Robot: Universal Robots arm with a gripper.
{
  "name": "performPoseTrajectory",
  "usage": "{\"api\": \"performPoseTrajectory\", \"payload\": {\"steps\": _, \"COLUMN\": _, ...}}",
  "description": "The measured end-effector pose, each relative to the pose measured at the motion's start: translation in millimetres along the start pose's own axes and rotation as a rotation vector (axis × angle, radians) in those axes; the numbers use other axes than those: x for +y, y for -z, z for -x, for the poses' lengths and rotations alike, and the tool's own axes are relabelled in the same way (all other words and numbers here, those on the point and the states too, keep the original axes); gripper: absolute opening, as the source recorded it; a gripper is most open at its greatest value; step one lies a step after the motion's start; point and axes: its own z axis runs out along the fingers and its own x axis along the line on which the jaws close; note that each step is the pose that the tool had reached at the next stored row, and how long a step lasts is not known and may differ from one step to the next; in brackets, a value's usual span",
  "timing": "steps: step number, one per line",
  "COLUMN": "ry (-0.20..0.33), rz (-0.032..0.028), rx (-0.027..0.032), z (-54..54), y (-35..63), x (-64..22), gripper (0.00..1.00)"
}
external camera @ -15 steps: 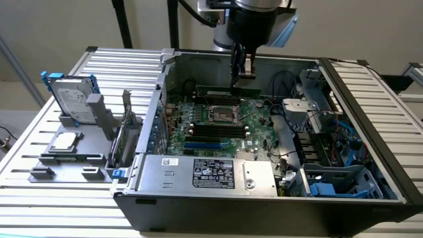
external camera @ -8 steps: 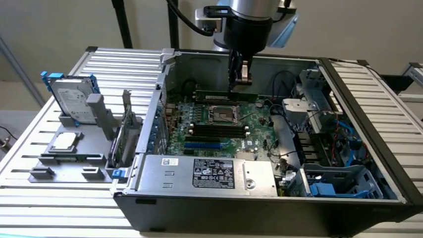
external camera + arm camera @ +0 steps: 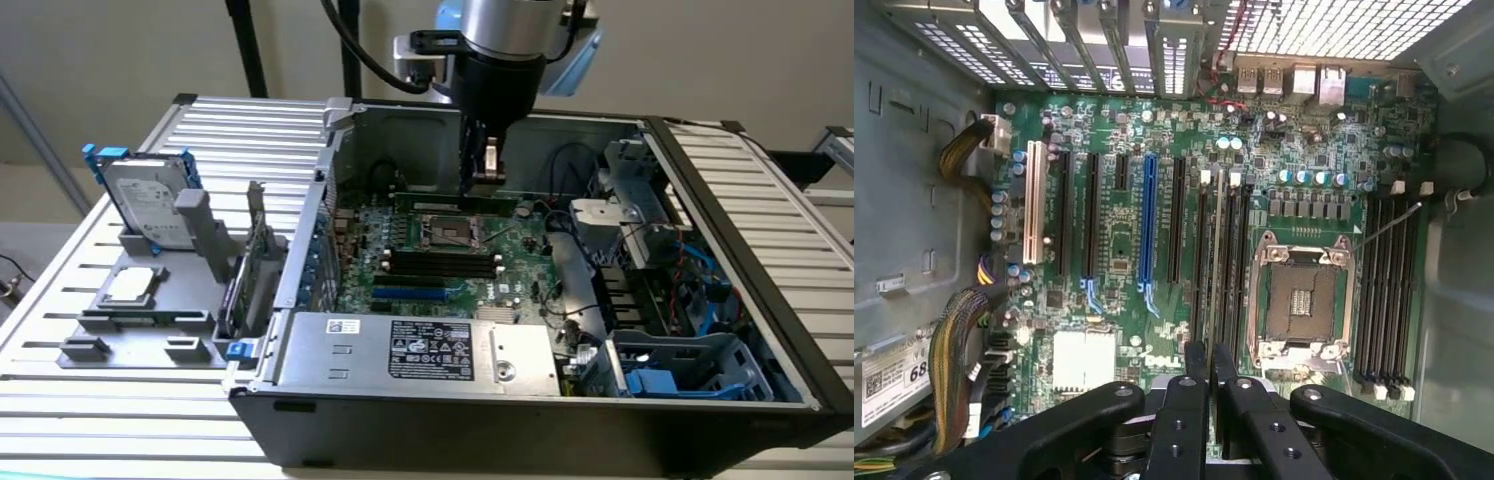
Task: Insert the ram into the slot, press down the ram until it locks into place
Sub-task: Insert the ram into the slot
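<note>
Exterior view has the claw (image 3: 486,186) hanging straight down inside the open computer case (image 3: 534,425). It is clenched on the ram (image 3: 430,200), which sits directly under it as a long green strip, lying level and low over the motherboard (image 3: 527,245).

Wrist view looks down past the claw (image 3: 1209,352). Its 2 black fingers (image 3: 1187,400) are pressed together on the top edge of the ram (image 3: 1217,250), seen edge-on as a thin pale line running away from the fingertips. Right beneath that line lies a bank of black slots (image 3: 1235,250), parallel to the stick, which lines up along one of them. Whether its lower edge has entered the slot I cannot tell.

The empty CPU socket (image 3: 1302,300) is just beside the claw, on the board below it. A second bank of 4 slots (image 3: 1384,290) lies beyond the socket, further from the claw. Outside the case, well apart from the claw, a hard drive (image 3: 147,200) stands upright on a grey holder (image 3: 134,325).
</note>
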Motion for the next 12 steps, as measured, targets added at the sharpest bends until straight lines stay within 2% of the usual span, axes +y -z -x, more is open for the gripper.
{"api": "performPoseTrajectory", "payload": {"steps": 12, "ry": 0.0, "rz": 0.0, "rx": 0.0001, "z": -0.4, "y": -21.8, "x": -0.8, "gripper": 0.13}}
